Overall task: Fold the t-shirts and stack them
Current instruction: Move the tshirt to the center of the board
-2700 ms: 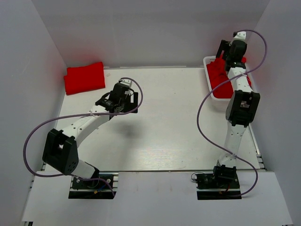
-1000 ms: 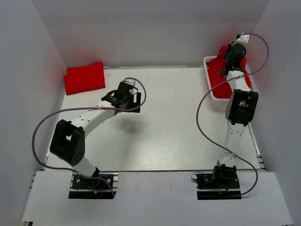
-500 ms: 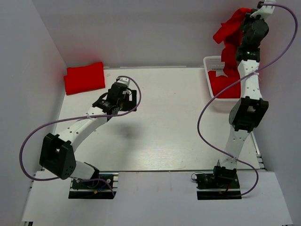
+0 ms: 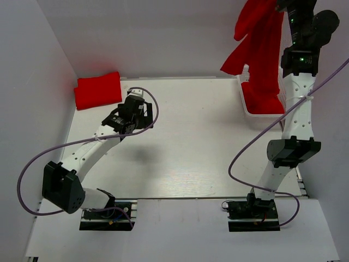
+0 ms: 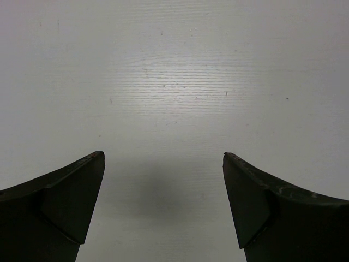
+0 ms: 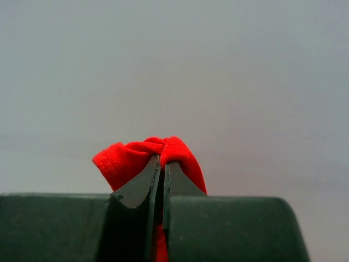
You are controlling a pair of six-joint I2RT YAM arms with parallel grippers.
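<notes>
My right gripper (image 4: 275, 4) is raised high at the back right, shut on a red t-shirt (image 4: 259, 49) that hangs down from it over the white basket (image 4: 244, 97). In the right wrist view a fold of the red t-shirt (image 6: 133, 158) bulges above the closed fingertips of that gripper (image 6: 162, 159). More red cloth (image 4: 262, 103) lies in the basket. A folded red t-shirt (image 4: 98, 90) rests at the back left corner of the table. My left gripper (image 4: 143, 121) hovers over the table left of centre, open and empty (image 5: 163, 157).
White walls enclose the table on the left, back and right. The basket stands against the right wall. Purple cables loop from both arms. The left wrist view shows only bare white tabletop (image 5: 180, 82) below the fingers.
My right arm has lifted the t-shirt out of the basket, from down among the cloth up to the top of the view. The left arm shifted slightly to the left.
</notes>
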